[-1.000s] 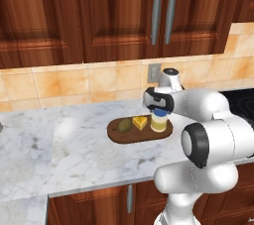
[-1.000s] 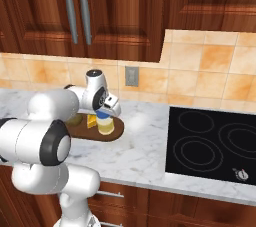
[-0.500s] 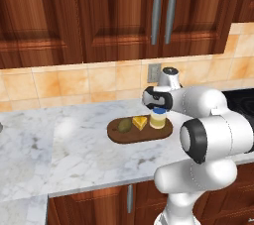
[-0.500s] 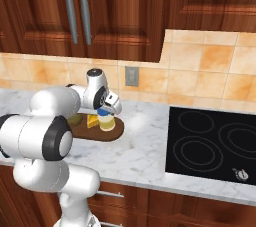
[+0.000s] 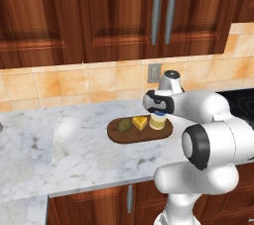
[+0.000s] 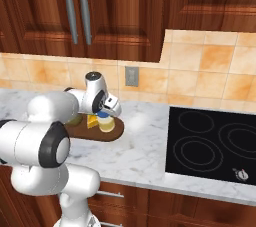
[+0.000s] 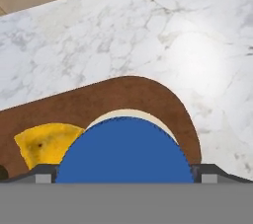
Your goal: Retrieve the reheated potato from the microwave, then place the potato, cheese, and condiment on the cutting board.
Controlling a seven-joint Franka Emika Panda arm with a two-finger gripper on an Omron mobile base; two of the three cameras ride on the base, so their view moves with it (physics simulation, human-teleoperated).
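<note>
Both base views are looking forward and down, sharing the cutting board; the hand view is hovering close above it.

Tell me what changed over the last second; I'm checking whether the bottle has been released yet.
Very little moved. The gripper stays low over the condiment, which stands on the cutting board as before; the hand shifted only slightly. The hand view shows the blue cap between the fingers, but contact cannot be told, so release is unconfirmed. The potato and cheese lie on the board, unmoved.
</note>
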